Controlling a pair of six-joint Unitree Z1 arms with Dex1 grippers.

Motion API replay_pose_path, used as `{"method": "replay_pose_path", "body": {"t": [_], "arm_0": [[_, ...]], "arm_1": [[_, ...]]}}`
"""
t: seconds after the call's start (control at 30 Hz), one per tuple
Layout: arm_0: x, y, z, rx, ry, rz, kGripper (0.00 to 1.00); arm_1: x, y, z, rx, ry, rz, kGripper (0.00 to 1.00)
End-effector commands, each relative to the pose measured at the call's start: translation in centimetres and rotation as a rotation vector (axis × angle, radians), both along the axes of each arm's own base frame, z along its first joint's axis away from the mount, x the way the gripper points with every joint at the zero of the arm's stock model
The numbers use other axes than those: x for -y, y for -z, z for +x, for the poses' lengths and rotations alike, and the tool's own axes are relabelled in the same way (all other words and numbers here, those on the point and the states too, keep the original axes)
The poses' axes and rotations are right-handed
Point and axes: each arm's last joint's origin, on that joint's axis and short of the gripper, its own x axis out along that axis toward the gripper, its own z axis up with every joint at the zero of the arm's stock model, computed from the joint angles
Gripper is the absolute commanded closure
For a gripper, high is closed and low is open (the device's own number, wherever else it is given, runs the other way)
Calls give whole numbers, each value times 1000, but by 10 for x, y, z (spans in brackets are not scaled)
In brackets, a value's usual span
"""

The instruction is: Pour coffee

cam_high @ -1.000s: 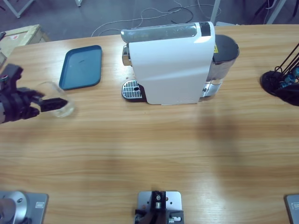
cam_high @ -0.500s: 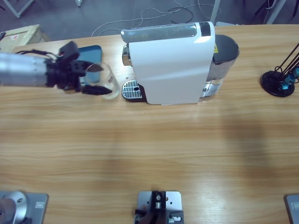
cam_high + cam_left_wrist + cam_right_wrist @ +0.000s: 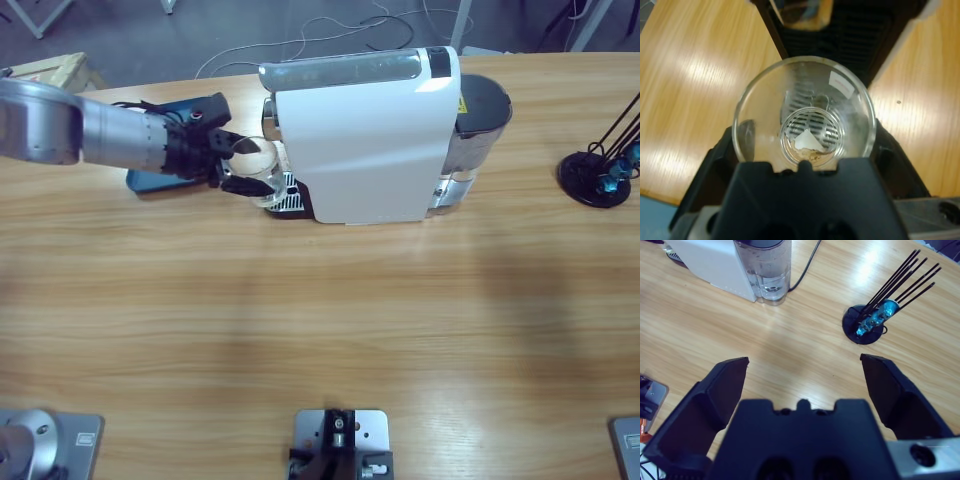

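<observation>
My left gripper (image 3: 240, 165) is shut on a clear glass tumbler (image 3: 258, 168), holding it just above the drip grille (image 3: 283, 194) at the front of the white coffee machine (image 3: 370, 140). In the left wrist view the tumbler (image 3: 805, 120) fills the middle between both black jaws, and the slotted grille (image 3: 855, 30) shows through and beyond it. The glass looks empty; the coffee is out of view. My right gripper (image 3: 805, 365) is open with nothing between its jaws, above bare table, and does not appear in the high view.
A blue tray (image 3: 205, 106) lies left of the machine, partly under the left arm. The machine's water tank (image 3: 482, 112) sits at its right end. A black capsule stand with thin rods (image 3: 598, 176) stands at the far right, also the stand (image 3: 867, 325) in the right wrist view.
The left arm carried the tumbler from the table's left edge rightward, past the blue tray, to the machine's drip grille. The right gripper moved away from the capsule stand, out of the high view.
</observation>
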Motion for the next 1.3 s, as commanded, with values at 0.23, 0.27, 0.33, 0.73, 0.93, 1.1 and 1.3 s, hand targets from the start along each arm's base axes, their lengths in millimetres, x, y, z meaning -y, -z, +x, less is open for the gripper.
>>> {"method": "replay_pose_path", "body": {"t": [0.23,0.27,0.33,0.73,0.93,1.1,1.3], "arm_0": [[31,29,5,-46,49,37,927],[31,30,5,-49,45,39,405],[31,31,4,-56,38,41,8],[-8,-8,-27,-22,-48,8,5],[-60,-72,-72,46,-309,-104,4],[-76,-109,-145,-57,-333,-176,4],[-98,-110,-180,-124,-417,-130,4]], "arm_1": [[-9,6,4,-7,-16,-46,0],[-9,6,4,-7,-16,-46,0],[-10,6,4,-7,-16,-47,0],[-13,4,6,13,-11,-17,0],[-33,-2,18,37,18,-38,0],[-59,-30,81,-86,138,101,0],[-115,-64,189,-138,52,97,733]]}}
